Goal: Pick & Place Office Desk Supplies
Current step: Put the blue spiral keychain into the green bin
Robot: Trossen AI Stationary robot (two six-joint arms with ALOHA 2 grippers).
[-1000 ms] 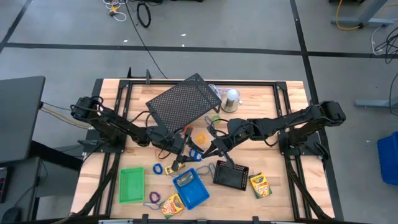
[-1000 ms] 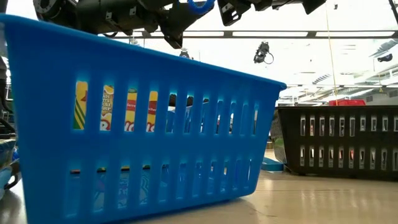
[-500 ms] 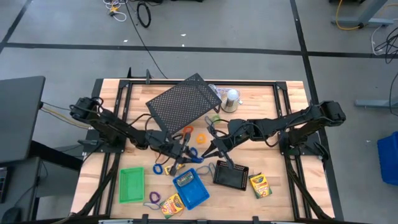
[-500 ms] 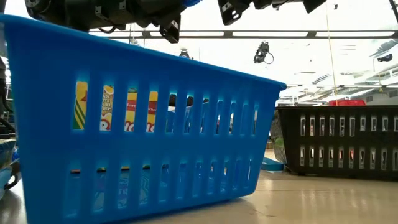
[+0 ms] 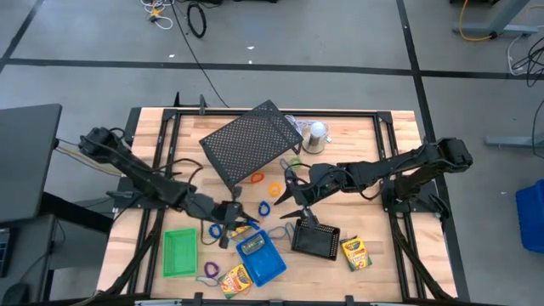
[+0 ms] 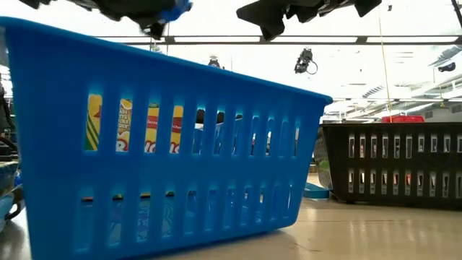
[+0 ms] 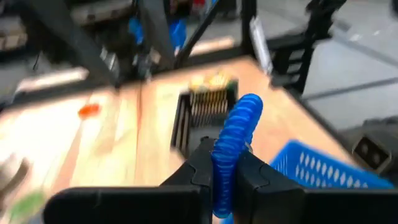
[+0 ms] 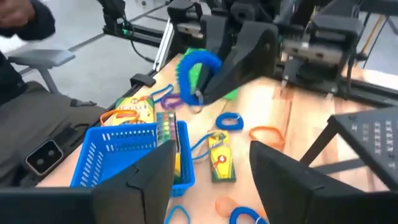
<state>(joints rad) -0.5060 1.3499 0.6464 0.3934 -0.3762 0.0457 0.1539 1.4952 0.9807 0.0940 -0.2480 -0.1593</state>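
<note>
My left gripper [image 5: 235, 223] hovers over the table just left of the blue tray [image 5: 263, 257], shut on a blue coiled elastic loop [image 7: 239, 124]; the right wrist view shows this loop [image 8: 198, 67] too. My right gripper [image 8: 214, 168] stands open in the air above the table's middle [image 5: 287, 202], with nothing between its fingers. A grey case [image 5: 253, 247] lies in the blue tray. Crayon boxes [image 5: 354, 252] [image 5: 234, 279] lie flat on the table. The green tray [image 5: 179, 252] and the black mesh tray [image 5: 316, 240] stand near the front edge. My left gripper pinches the blue coiled loop between its two fingers at the loop's lower part [image 7: 222, 167]. The fingers come nearly level from the table's left. The rest of the loop sticks out past the fingertips, lifted clear of the table.
A large black mesh rack [image 5: 252, 143] and a silver dome [image 5: 316, 134] stand at the back. Loose loops lie mid-table: orange [image 5: 274, 187], blue [image 5: 263, 207] [image 5: 216, 230], purple [image 5: 209, 270]. In the low view the blue tray's wall [image 6: 166, 144] fills the foreground.
The two grippers met over the table's middle with the blue loop between them. My left gripper shut on the loop and my right gripper opened and let it go. My left gripper then carried the loop toward the table's left and near edges.
</note>
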